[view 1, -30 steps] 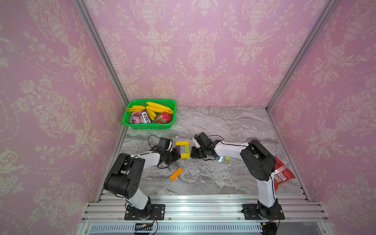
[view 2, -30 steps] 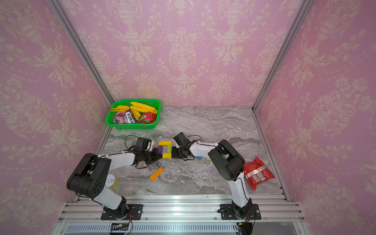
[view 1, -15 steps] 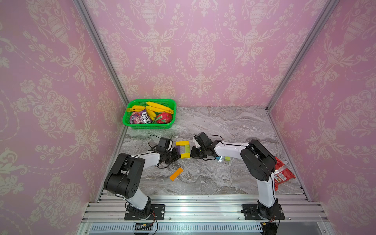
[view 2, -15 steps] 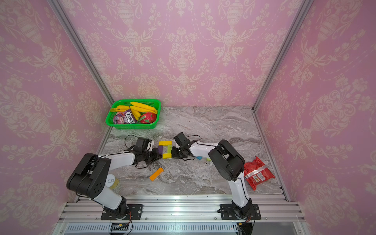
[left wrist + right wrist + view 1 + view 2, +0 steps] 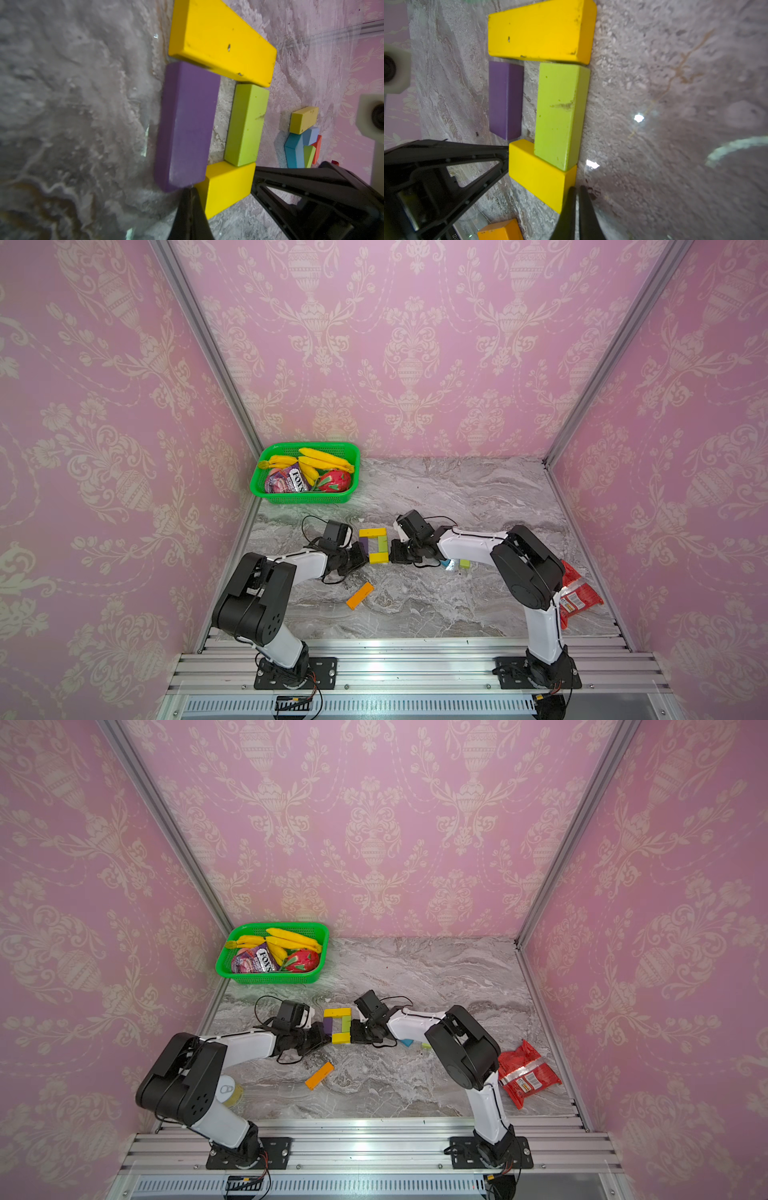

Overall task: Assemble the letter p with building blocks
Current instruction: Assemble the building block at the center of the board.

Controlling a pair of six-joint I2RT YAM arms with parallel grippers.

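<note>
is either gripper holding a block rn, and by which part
Nothing is held. The left gripper and right gripper are both shut, their tips set against opposite ends of the short yellow block.

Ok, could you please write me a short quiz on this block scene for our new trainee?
1. True or false: the orange block touches the short yellow block.
2. Which block has a corner right next to the tip of the left tool? A. lime green block B. purple block C. teal block
3. Are the left tool and the right tool open or shut?
Key: 1. False: it lies apart from it. 2. B. 3. Both shut, with their tips at the short yellow block's two ends.
</note>
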